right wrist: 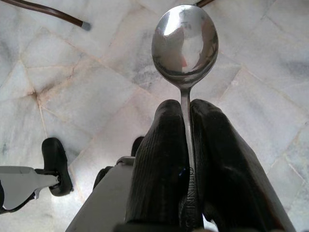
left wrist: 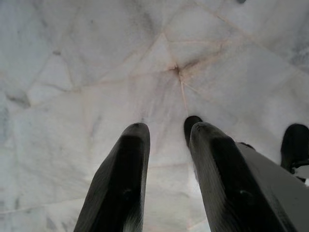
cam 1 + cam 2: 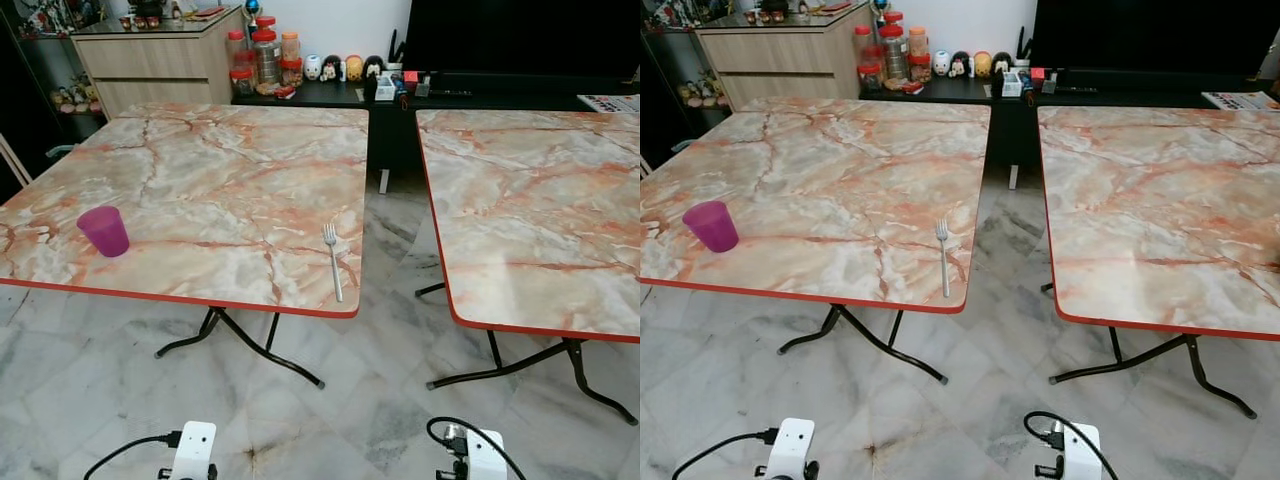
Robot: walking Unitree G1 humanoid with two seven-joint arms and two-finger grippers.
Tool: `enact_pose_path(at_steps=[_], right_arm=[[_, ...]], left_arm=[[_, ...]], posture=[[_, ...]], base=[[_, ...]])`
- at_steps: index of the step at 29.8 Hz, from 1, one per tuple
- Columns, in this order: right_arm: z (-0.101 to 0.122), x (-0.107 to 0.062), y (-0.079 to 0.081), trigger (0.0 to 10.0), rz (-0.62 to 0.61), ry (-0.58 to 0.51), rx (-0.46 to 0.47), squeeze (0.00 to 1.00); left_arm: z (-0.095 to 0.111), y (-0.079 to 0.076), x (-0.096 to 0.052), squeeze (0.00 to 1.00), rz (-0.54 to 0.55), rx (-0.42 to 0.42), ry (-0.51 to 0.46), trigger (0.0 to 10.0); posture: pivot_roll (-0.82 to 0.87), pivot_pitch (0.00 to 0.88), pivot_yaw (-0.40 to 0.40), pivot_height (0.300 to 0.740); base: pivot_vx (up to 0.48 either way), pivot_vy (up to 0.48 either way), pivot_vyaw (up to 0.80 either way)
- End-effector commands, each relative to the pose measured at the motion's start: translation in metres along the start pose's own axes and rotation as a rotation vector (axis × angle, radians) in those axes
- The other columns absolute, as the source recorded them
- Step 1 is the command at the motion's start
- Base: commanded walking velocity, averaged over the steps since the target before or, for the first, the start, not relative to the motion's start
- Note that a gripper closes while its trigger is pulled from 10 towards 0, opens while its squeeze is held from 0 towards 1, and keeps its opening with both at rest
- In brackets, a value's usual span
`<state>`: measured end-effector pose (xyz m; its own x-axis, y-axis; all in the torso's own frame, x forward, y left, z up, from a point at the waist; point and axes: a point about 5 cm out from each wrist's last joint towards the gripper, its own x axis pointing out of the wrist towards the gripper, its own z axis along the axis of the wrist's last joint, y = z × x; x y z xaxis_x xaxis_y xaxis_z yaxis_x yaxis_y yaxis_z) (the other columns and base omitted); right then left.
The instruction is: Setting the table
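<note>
Right gripper [image 1: 186,116] clamps spoon [image 1: 185,44] handle above floor; left gripper [image 2: 166,135] fingers parted, empty. Head view: fork [image 3: 332,260], purple cup [image 3: 104,231] on marble table [image 3: 220,170].

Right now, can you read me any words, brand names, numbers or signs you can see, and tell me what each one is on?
Spoon handle, clamped in the right pincer: stamped lettering beside the fingers, too dark and partly hidden to read.
Jars behind the left table: labels too small to read.
Printed sheet beyond the right table: print too small to read.
Purple cup and fork: no text.
</note>
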<state>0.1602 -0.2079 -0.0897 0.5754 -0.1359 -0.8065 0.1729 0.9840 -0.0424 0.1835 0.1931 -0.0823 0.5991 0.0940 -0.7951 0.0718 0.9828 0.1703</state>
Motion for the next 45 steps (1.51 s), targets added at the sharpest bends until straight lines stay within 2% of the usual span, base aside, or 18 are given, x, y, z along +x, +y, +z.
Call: enact_pose_path(at_steps=[1,10,15,19,30,45], right_arm=[[0.0024,0.0006,0.0017,10.0,0.000,-0.007,0.000,0.00],[0.0048,0.0011,0.0001,10.0,-0.005,-0.011,0.006,0.00],[0.0048,0.0011,0.0023,10.0,-0.005,-0.014,0.013,0.00],[0.0063,0.0014,0.0036,10.0,-0.009,-0.023,0.035,0.00],[0.0097,0.0016,-0.0058,10.0,-0.044,-0.029,0.049,0.00],[0.0008,-0.0003,-0.0053,10.0,-0.049,-0.012,0.058,0.00]], left_arm=[[-0.0076,0.0037,-0.0010,0.00,0.013,0.041,0.042,10.0],[-0.0094,0.0024,-0.0010,0.00,0.012,0.032,0.066,10.0],[-0.0117,0.0011,-0.0012,0.00,0.003,0.095,0.086,10.0],[-0.0121,0.0036,-0.0013,0.00,0.013,0.093,0.090,10.0],[-0.0114,-0.0001,-0.0009,0.00,0.014,0.097,0.100,10.0],[-0.0167,0.0028,-0.0022,0.00,0.019,0.096,0.111,10.0]], posture=[[0.00,0.000,0.016,0.740],[0.01,0.000,-0.001,0.740],[0.01,0.000,0.011,0.740],[0.00,0.000,0.011,0.740],[-0.03,0.000,0.016,0.740],[-0.04,0.000,0.019,0.740]], base=[[0.000,0.000,0.00],[0.000,0.000,0.00],[0.000,0.000,0.00],[0.000,0.000,0.00],[0.000,-0.301,0.00],[0.000,-0.307,0.00]])
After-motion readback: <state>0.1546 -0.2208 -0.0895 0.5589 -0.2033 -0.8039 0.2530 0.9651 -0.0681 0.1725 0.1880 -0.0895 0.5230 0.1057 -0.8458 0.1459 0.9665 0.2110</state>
